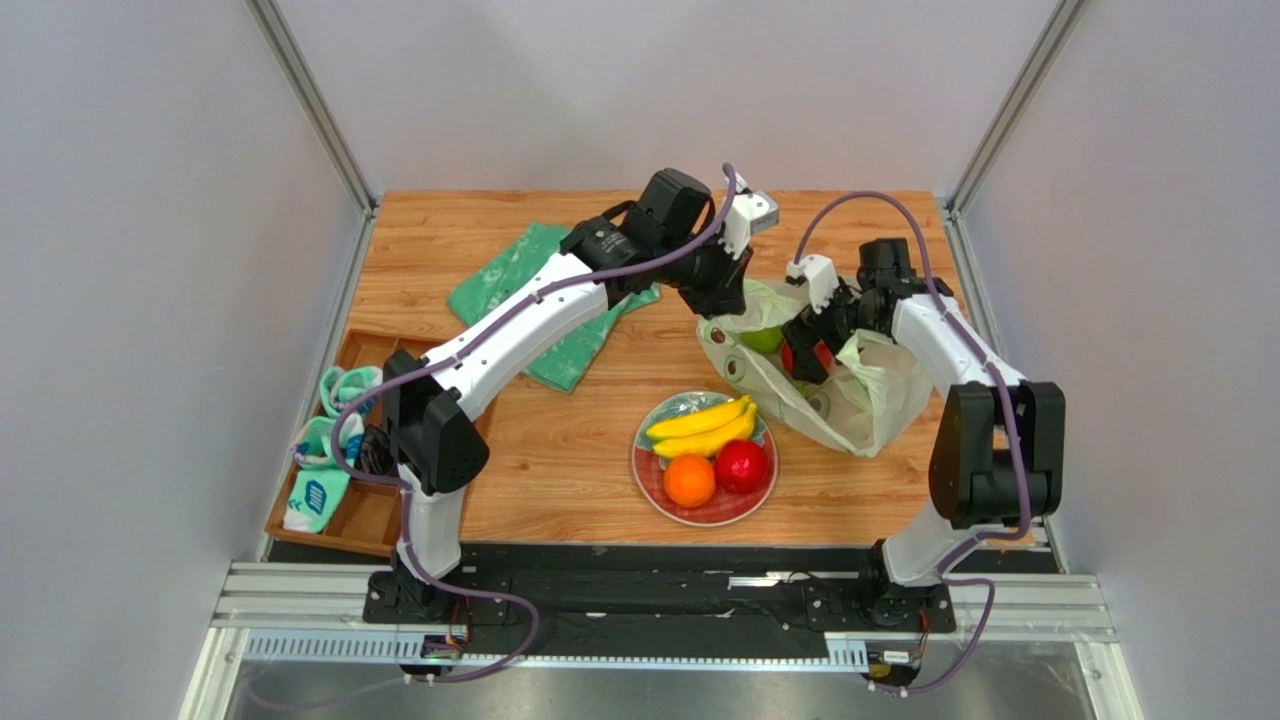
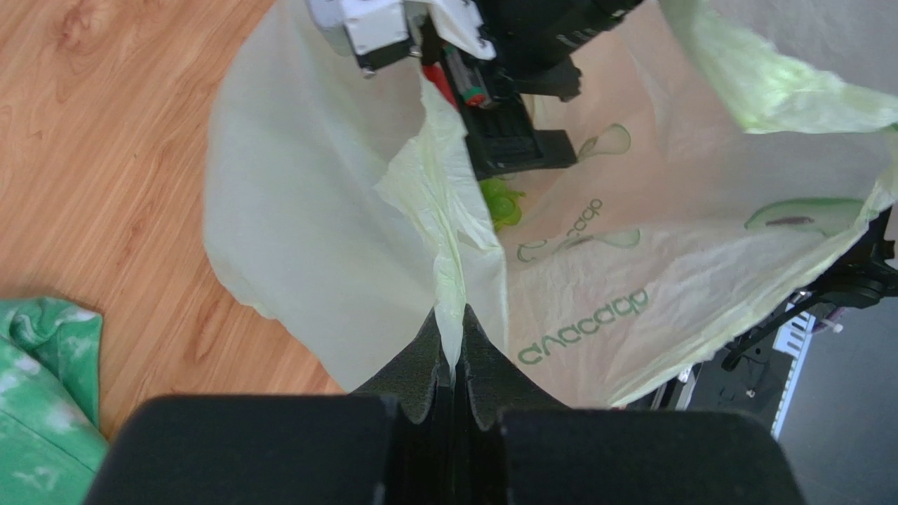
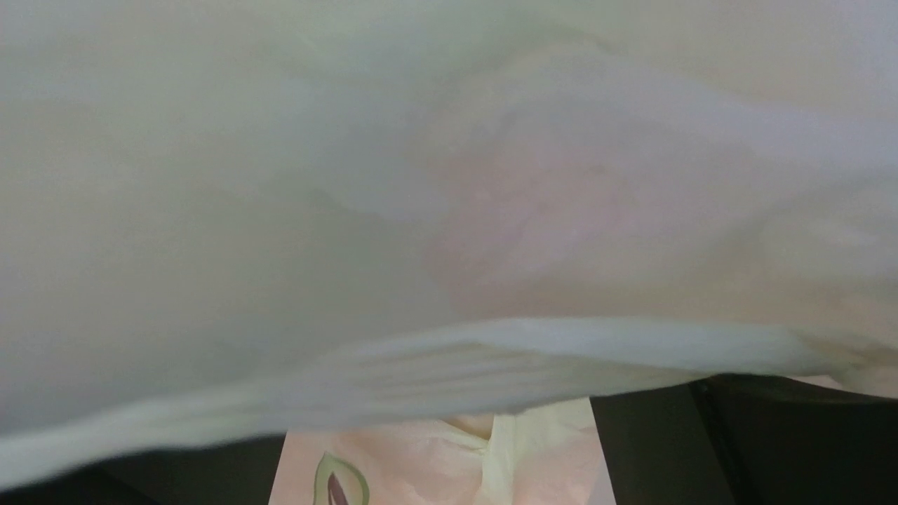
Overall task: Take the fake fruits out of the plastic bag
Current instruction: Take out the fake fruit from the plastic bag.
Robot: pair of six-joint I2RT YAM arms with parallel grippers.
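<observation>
The plastic bag (image 1: 872, 393) lies at the right, its mouth lifted. My left gripper (image 1: 727, 288) is shut on a fold of the bag's rim (image 2: 451, 316). My right gripper (image 1: 809, 351) is inside the bag, right at a red fruit (image 1: 822, 359). In the right wrist view bag film hides the fingertips, and the fingers (image 3: 759, 442) stand apart. A green apple (image 1: 763, 339) shows in the bag mouth, and a bit of bright green fruit (image 2: 501, 202) shows in the left wrist view. A banana bunch (image 1: 700, 426), an orange (image 1: 690, 480) and a red fruit (image 1: 742, 467) lie on a plate (image 1: 672, 408).
A green-and-white cloth (image 1: 549, 308) lies at the back left under my left arm. A wooden tray (image 1: 365, 525) with teal and white items (image 1: 320, 495) stands at the left table edge. Grey walls close in both sides.
</observation>
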